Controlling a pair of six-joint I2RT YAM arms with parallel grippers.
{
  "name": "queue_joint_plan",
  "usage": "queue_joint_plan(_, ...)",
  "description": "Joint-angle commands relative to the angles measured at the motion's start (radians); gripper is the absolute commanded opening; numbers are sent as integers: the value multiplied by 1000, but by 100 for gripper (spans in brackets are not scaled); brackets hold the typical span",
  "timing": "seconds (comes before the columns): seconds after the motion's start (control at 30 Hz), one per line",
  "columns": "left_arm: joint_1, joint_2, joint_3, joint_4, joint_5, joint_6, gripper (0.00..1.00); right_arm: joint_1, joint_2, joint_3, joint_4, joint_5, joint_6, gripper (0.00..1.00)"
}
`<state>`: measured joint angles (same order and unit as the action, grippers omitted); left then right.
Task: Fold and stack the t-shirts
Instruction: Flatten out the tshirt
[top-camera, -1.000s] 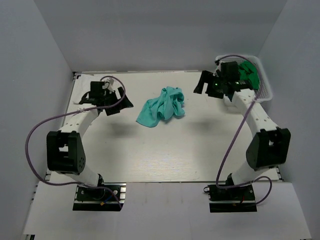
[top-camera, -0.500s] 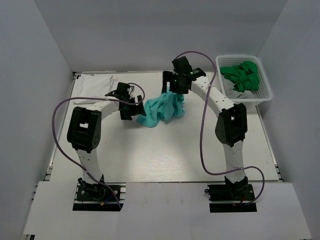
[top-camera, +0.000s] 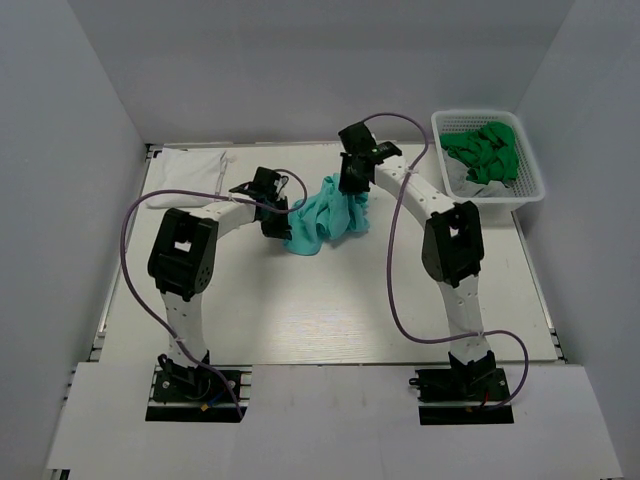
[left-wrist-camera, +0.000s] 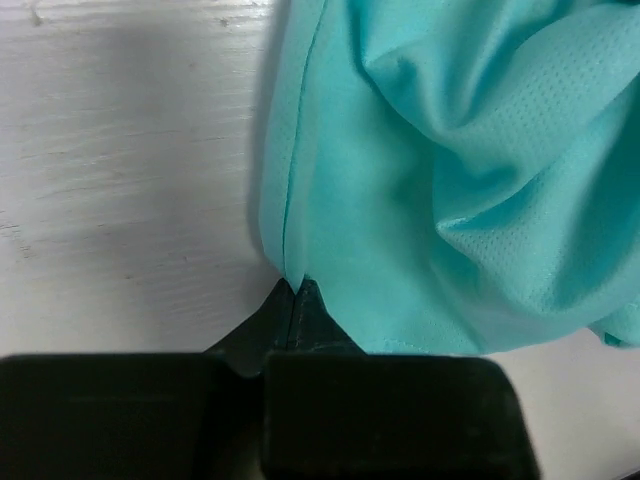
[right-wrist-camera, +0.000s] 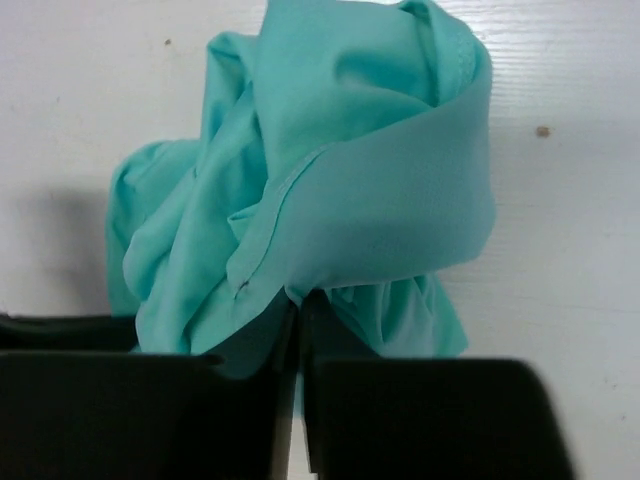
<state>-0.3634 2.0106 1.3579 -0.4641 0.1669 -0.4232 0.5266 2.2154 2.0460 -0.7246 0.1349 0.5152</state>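
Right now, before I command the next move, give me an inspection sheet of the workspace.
Surface: white table, bare on its near half.
Job's things: teal t-shirt crumpled at the far middle; green t-shirt bunched in the basket; folded white cloth at the far left corner.
Clutter: white mesh basket at the far right corner; nothing else seen.
Grippers: left gripper shut on the hem of the teal t-shirt; right gripper shut on a fold of it.
Cables: purple cables loop off both arms.
Surroundings: plain grey walls on three sides.
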Motion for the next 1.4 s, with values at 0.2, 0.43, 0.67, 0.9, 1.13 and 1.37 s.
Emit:
queue_joint_plan(0.2,10,-188,91,60,-76,-25,0,4,-190,-20,68,149,-49,0)
queue_joint_plan(0.43,20,-329,361,64,-271,24,0,-4,-385,-7,157,161,-199,0)
queue_joint_plan(0.67,20,-458,561,10,-526,73,0,-4,-594,-19,247,267,-297,0)
queue_joint_plan(0.9,20,-775,426,31,-633,93,0,-2,-891,-188,272,313,-313,0)
queue_joint_plan(1.13,11,-1050,346,27,-645,84,0,-7,-1193,-339,243,220,-293,0)
queue_joint_plan(1.37,11,-1029,336,-33,-655,35,0,-5,-1286,-441,212,247,-287,0)
